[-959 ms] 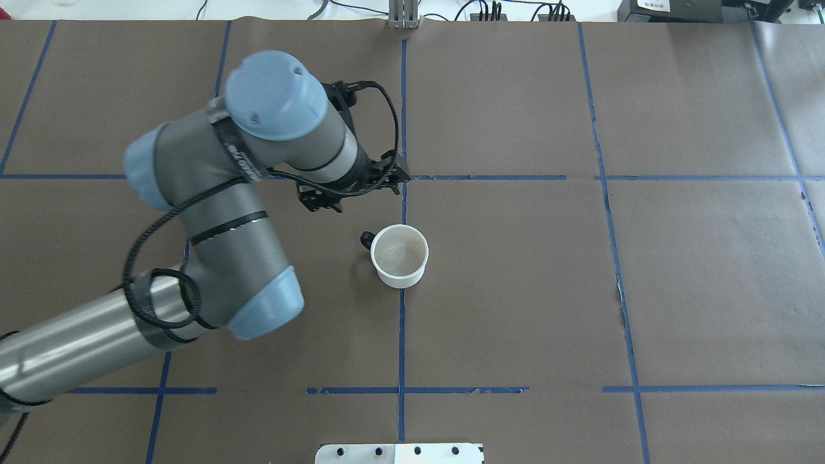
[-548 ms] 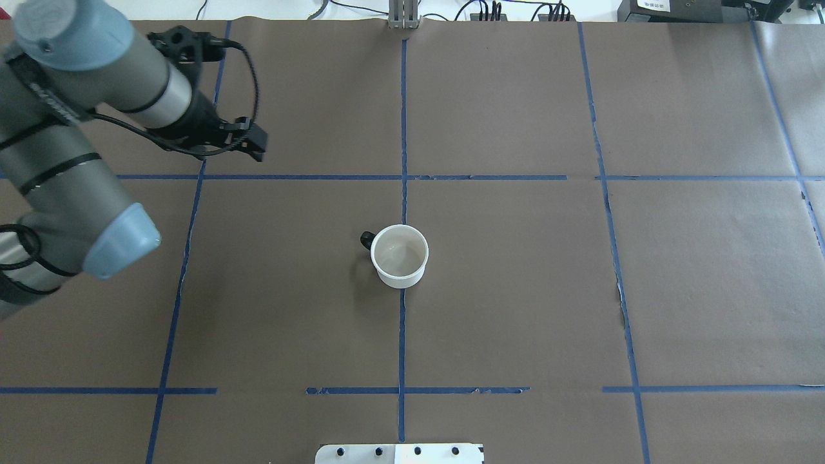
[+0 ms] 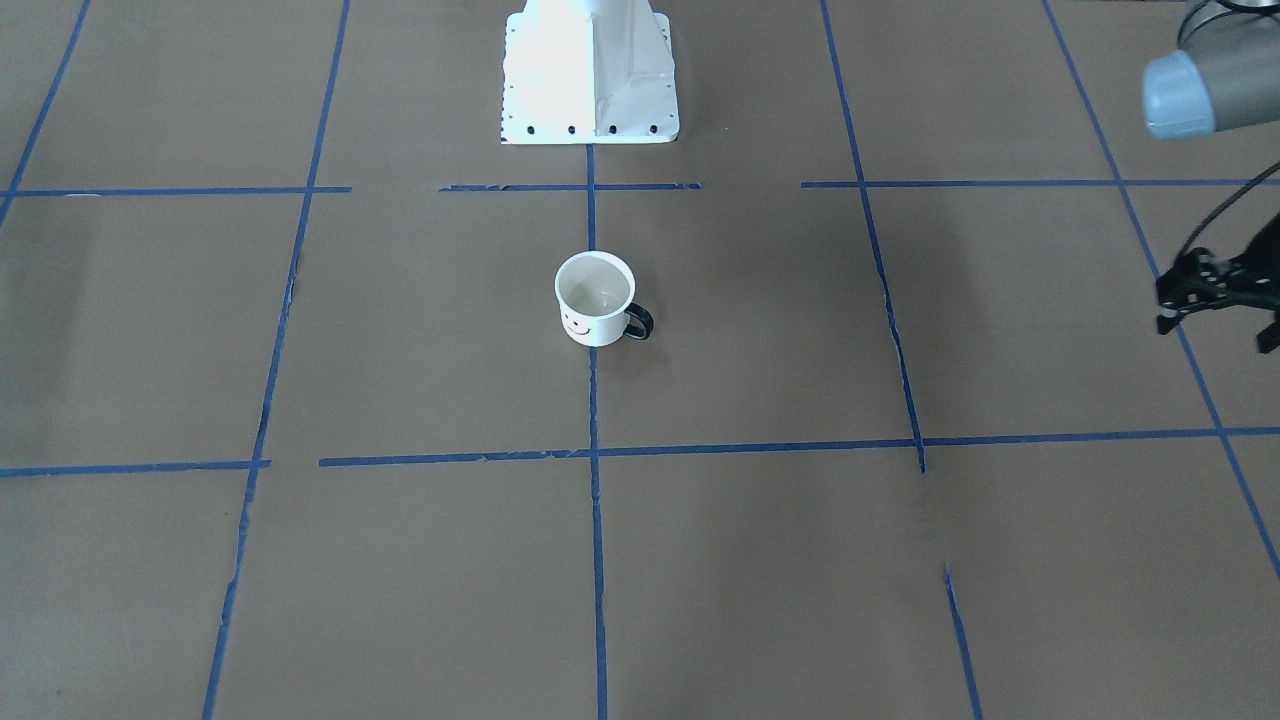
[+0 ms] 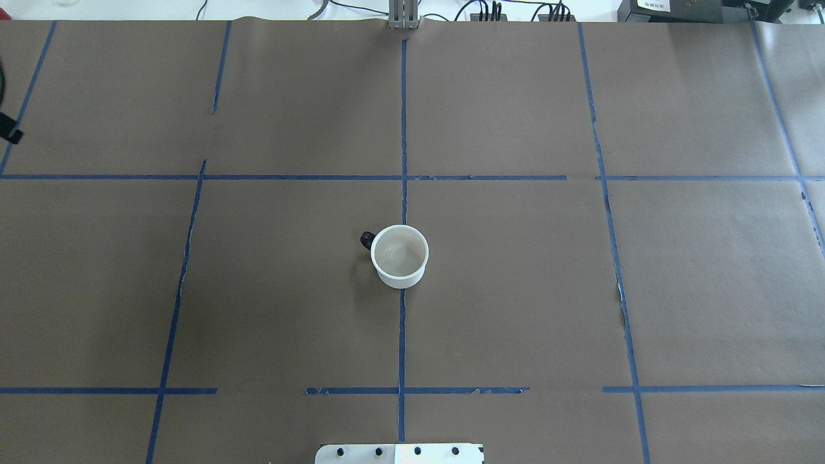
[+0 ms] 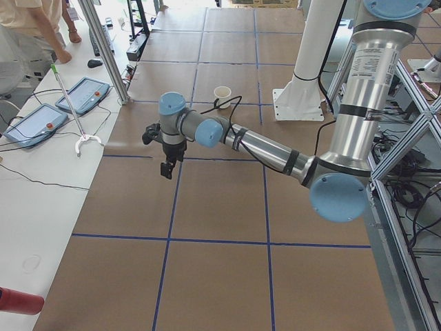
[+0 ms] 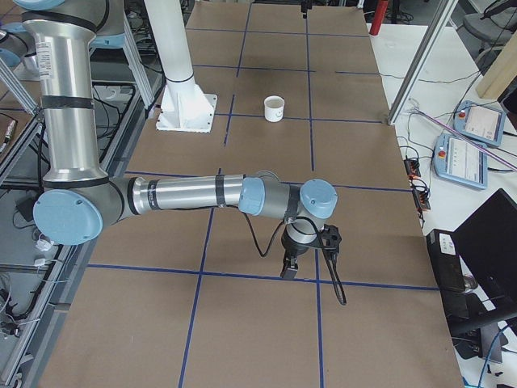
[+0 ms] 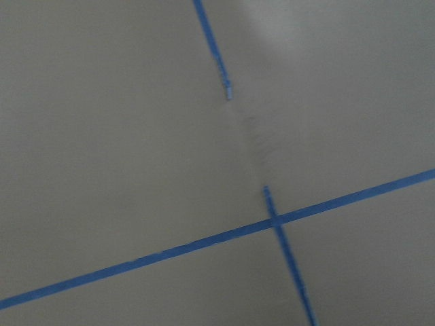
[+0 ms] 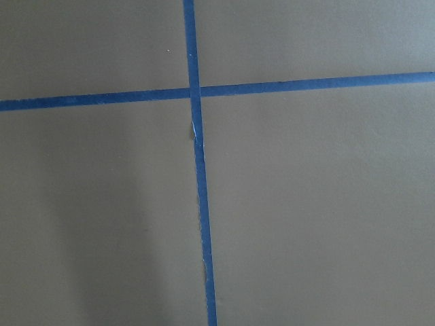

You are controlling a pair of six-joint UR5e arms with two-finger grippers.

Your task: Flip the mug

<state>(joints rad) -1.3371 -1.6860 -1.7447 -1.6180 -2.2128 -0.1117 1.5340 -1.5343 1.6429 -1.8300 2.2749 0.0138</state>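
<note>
The white mug (image 4: pixel 399 256) stands upright, mouth up, at the table's middle on a blue tape line. Its black handle points to the overhead view's left. The smiley face shows in the front-facing view (image 3: pixel 597 300). The mug is small in the side views (image 5: pixel 222 92) (image 6: pixel 275 107). My left gripper (image 3: pixel 1218 335) hangs far off at the table's left side, its two dark fingertips apart and empty. In the overhead view only a black scrap of it (image 4: pixel 9 134) shows. My right gripper (image 6: pixel 289 267) hangs over the table's right end; it is open and empty.
Brown paper with blue tape grid lines (image 4: pixel 403 177) covers the table. The robot's white base (image 3: pixel 590 70) stands behind the mug. Both wrist views show only paper and tape crossings. Operator tablets (image 5: pixel 83 94) lie past the far edge.
My left arm has swung away from beside the mug to the left and nearly left the overhead view. The mug has not moved.
</note>
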